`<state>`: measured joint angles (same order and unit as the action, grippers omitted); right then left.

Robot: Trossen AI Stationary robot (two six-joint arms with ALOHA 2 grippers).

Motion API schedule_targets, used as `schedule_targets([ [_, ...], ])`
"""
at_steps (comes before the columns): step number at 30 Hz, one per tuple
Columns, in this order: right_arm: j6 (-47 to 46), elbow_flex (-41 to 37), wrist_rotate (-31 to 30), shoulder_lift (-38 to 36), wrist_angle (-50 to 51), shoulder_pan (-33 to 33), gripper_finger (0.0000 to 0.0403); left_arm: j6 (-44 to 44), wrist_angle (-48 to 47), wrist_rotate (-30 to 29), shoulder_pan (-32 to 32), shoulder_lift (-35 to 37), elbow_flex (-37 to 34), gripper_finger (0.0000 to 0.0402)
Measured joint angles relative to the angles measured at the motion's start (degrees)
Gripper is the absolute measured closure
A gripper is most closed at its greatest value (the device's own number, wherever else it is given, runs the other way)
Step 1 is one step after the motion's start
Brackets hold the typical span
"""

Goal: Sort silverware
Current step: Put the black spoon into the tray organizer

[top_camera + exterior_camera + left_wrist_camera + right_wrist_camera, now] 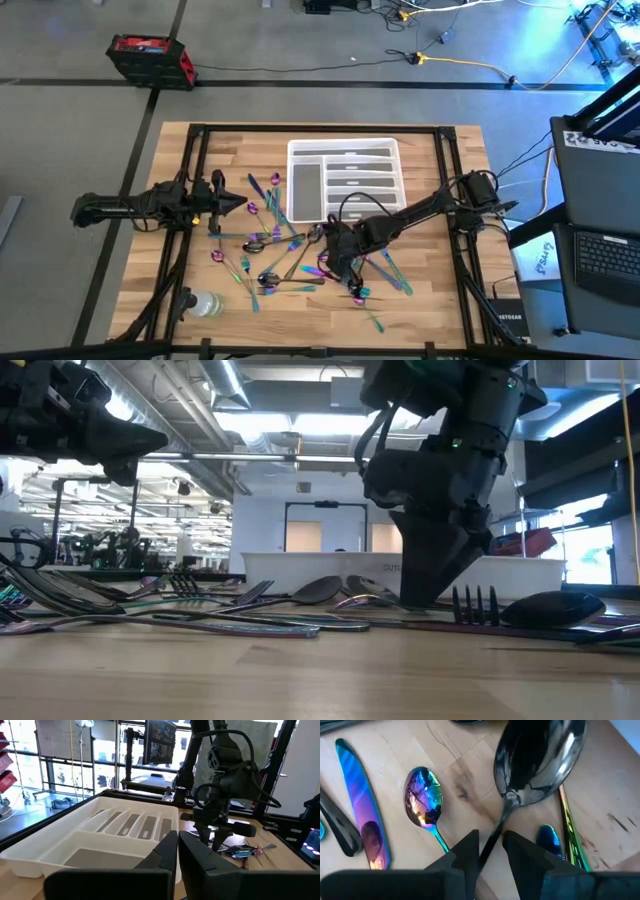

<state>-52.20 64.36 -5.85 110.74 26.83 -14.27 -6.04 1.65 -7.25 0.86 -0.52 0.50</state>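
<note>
The silverware [280, 255], iridescent forks, spoons and knives, lies scattered flat on the wooden table in front of the white tray [345, 180]. My right gripper [335, 245] points steeply down among it with its tips near the tabletop [435, 598]. It is part open around a dark shiny spoon [535, 760]. A small rainbow spoon [423, 795] and a knife [362, 815] lie beside it. My left gripper [238, 203] hovers level over the table's left side, shut and holding nothing [177, 855]. My right gripper has the spoon's thin handle [495, 832] between its two fingers, a little way below the bowl. The fingers come from above, slanting down, and the handle runs back between them. The bowl [540, 755] sticks out past the fingertips; whether it rests on the wood I cannot tell.
A clear plastic bottle [205, 303] lies near the front left corner. The tray's long compartments [135, 825] stand behind the pile. Forks [475, 605] and spoons [320, 592] crowd the wood around my right gripper. Black frame bars run along both table sides.
</note>
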Motion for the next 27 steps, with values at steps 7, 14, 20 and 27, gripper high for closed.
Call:
schedule_targets([
  [7, -1.9, 0.0, 0.5, 0.6, 0.2, 0.1, 0.0316, 0.0, 0.0, 0.0, 0.0, 0.0, 0.0, 0.0402],
  [14, -7.9, 2.5, 3.2, 0.9, 2.9, 0.2, 0.0316, 0.0, 0.0, 0.0, 0.0, 0.0, 0.0, 0.0402],
  [20, -13.4, 5.0, 4.7, 1.1, 8.0, 0.2, 0.0316, 0.0, 0.0, 0.0, 0.0, 0.0, 0.0, 0.0402],
  [27, -14.5, 5.0, 5.4, 1.1, 8.0, 0.2, 0.0316, 0.0, 0.0, 0.0, 0.0, 0.0, 0.0, 0.0402],
])
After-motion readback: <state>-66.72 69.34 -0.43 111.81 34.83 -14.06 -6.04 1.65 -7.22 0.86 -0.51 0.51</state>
